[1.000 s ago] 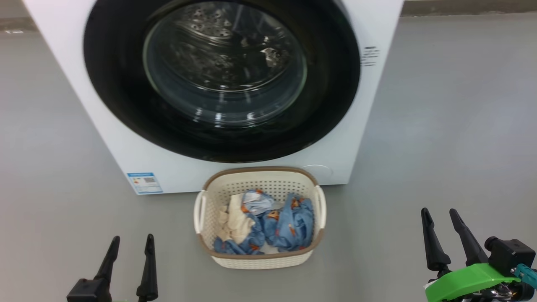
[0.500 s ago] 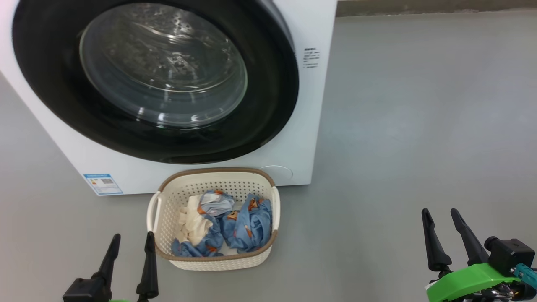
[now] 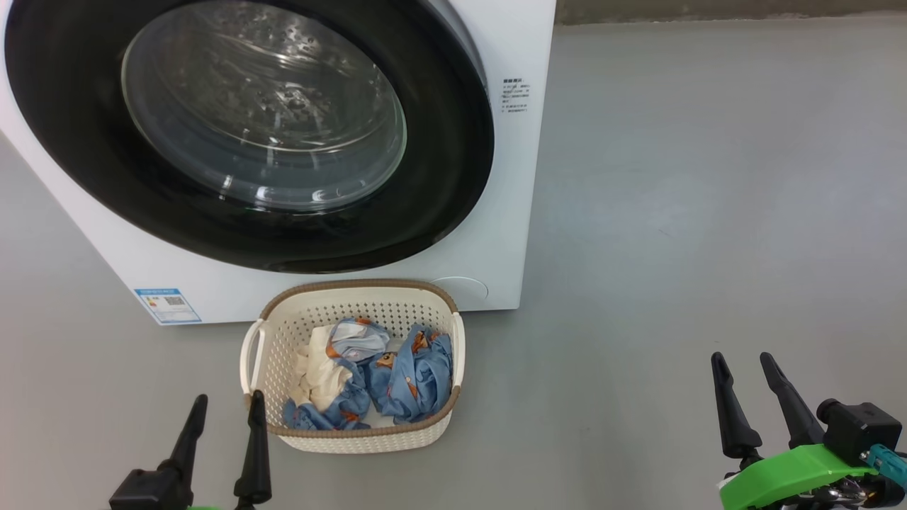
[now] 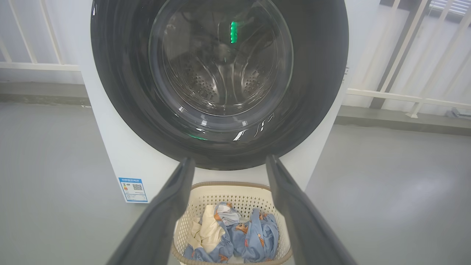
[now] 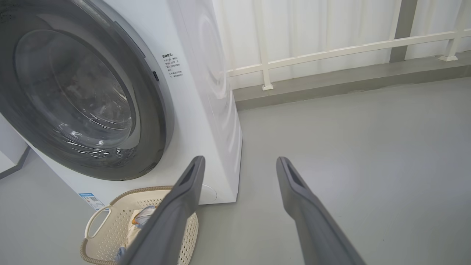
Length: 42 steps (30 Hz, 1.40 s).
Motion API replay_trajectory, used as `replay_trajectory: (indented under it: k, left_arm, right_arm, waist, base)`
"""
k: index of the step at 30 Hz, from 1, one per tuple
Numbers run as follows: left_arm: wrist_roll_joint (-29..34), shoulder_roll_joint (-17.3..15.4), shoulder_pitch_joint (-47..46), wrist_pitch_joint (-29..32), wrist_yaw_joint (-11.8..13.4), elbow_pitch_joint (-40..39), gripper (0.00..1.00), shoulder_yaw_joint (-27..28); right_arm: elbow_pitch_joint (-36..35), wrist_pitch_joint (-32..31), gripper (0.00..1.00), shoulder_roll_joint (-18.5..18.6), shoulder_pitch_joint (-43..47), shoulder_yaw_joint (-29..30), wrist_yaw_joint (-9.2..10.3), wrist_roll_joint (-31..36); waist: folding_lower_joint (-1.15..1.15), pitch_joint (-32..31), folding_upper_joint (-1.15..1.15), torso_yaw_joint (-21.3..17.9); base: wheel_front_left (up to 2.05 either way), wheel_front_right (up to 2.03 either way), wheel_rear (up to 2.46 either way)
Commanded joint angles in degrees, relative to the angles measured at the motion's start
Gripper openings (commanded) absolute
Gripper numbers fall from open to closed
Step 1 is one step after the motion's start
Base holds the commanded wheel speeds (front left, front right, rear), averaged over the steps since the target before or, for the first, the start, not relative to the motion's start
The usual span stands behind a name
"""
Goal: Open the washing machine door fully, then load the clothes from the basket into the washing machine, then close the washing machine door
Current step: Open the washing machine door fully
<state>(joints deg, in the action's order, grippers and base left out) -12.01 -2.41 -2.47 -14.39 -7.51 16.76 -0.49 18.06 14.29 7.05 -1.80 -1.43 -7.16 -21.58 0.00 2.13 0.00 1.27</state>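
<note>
The basket stands on the floor just in front of the washing machine, its far rim under the lower right part of the machine's front; I cannot tell whether the two touch. In the basket lie the clothes: crumpled light blue pieces with orange-brown prints toward its right side and along its near wall, and a cream piece toward its left side. The heap sits below the rim. The washing machine door lies closed against the front, and through its glass I make out the perforated drum. Reflections show on the glass, but the drum looks empty. The left gripper hovers over the floor beside the basket's near left corner, fingers parted, nothing between them. The right gripper hangs well apart from the basket to the right, fingers likewise spread and empty, with a green bracket at its base. Hidden or cut off: the head view crops the top and left of the door; the left wrist view crops the basket's near end; in the right wrist view that gripper's own finger covers much of the basket. The blue label sticker at the front's lower left corner and the printed text beside the door are too small for me to read.
</note>
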Motion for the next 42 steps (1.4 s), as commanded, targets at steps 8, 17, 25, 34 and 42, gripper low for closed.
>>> replay_trajectory:
  k: [8,17,25,34,42]
  left_arm:
    - [-2.6,-0.5,-2.1,-0.6,0.0,-1.4,1.0,0.3]
    - [-4.2,-0.5,-4.1,-0.6,0.0,-1.4,1.0,-1.4]
    - [-5.5,-0.5,-7.1,-0.6,0.0,-1.4,1.0,-3.5]
    - [-6.6,-0.5,-10.0,-0.6,0.0,-1.6,1.0,-5.6]
    - [-8.0,-0.5,-12.1,-0.6,0.0,-1.7,1.0,-7.7]
  right_arm:
    - [-0.6,0.7,0.01,-1.1,-6.2,-0.7,-0.33,-8.6]
    - [-0.8,0.7,0.0,-3.1,-19.7,2.0,-0.33,-35.1]
    - [0.6,0.7,0.0,2.8,-32.0,-1.2,-0.33,-52.3]
    - [2.8,-7.7,0.0,10.4,-43.3,-5.9,-0.33,-65.4]
    - [5.2,-24.8,0.0,14.1,-50.7,-8.1,-0.33,-72.1]
  waist:
    - [0.0,1.0,0.0,1.1]
    - [0.0,4.1,0.0,2.3]
    - [0.0,7.7,0.0,5.4]
    - [0.0,13.1,0.0,9.7]
    - [0.0,17.1,0.0,12.9]
  base:
    - [0.0,0.0,0.0]
    - [0.0,0.0,0.0]
    - [0.0,0.0,0.0]
    - [0.0,0.0,0.0]
    - [0.0,0.0,0.0]
